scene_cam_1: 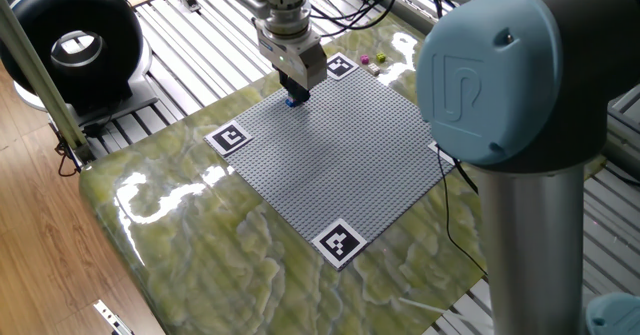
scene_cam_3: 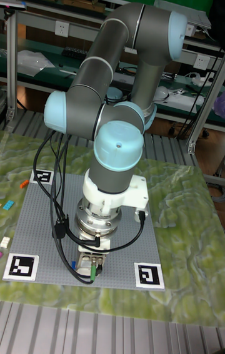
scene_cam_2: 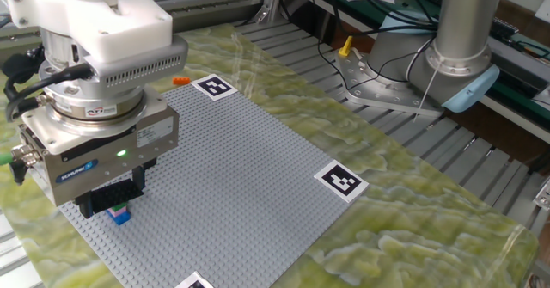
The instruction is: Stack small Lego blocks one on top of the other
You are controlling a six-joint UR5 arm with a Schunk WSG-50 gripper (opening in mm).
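Note:
A short stack of small Lego blocks [scene_cam_2: 120,212], green over pink over blue, stands near the corner of the grey baseplate [scene_cam_2: 241,168]. In one fixed view only its blue foot [scene_cam_1: 293,101] shows. My gripper [scene_cam_2: 110,200] sits straight down on the stack, its black fingers closed around the top block. In the tall fixed view the gripper [scene_cam_3: 88,266] hangs low over the plate's front edge and hides the stack.
An orange block [scene_cam_2: 180,81] lies off the plate by a marker tag [scene_cam_2: 215,87]. Pink and yellow-green blocks [scene_cam_1: 372,60] rest beyond the far tag. Loose blocks [scene_cam_3: 9,205] lie left of the plate. A black ring unit [scene_cam_1: 70,40] stands at the far left.

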